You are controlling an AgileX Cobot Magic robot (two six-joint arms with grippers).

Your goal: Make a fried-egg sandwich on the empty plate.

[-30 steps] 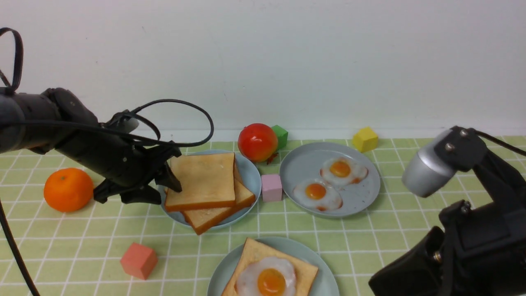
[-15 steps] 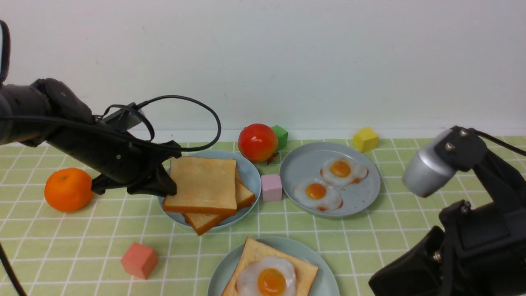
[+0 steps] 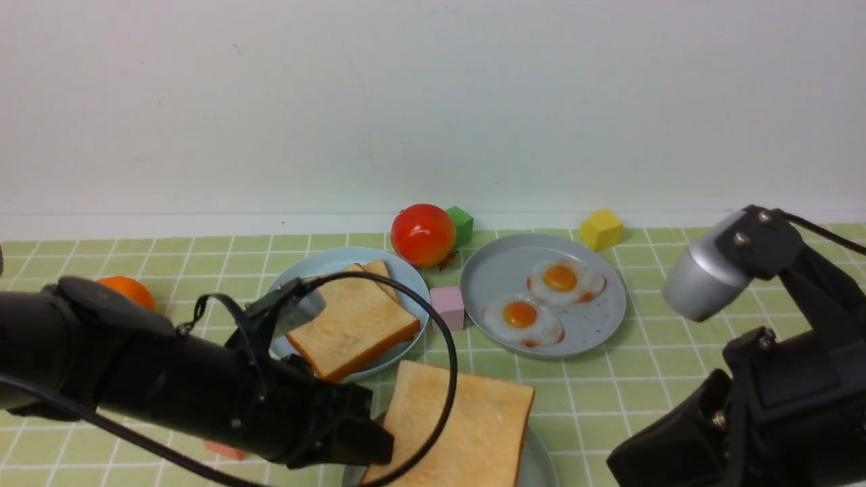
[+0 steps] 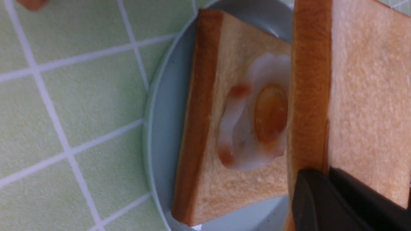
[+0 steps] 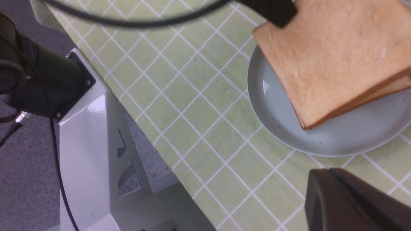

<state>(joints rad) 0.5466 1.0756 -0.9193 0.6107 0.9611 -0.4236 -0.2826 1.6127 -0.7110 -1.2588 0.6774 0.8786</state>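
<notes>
My left gripper (image 3: 380, 443) is shut on one edge of a golden toast slice (image 3: 467, 426) and holds it, tilted, just over the near plate (image 3: 538, 460). In the left wrist view the jaws (image 4: 324, 175) pinch the crust of that held slice (image 4: 362, 96). Beneath it a second toast slice (image 4: 205, 128) lies on the mint-blue plate (image 4: 162, 128) with the fried egg (image 4: 253, 128) on top. The front view hides egg and lower slice. My right gripper (image 5: 324, 173) is shut and empty, above the tablecloth beside the plate (image 5: 321, 138).
Farther back, a grey-blue plate (image 3: 413, 287) carries toast slices (image 3: 352, 325). Another plate (image 3: 595, 331) holds two fried eggs. A red tomato (image 3: 423, 233), green cube (image 3: 462, 223), yellow cube (image 3: 601, 228), pink cube (image 3: 447, 308) and an orange (image 3: 128, 289) lie around them.
My left gripper closed on the top toast slice of the back plate, lifted it and carried it toward me over the near plate. The right arm stayed put.
</notes>
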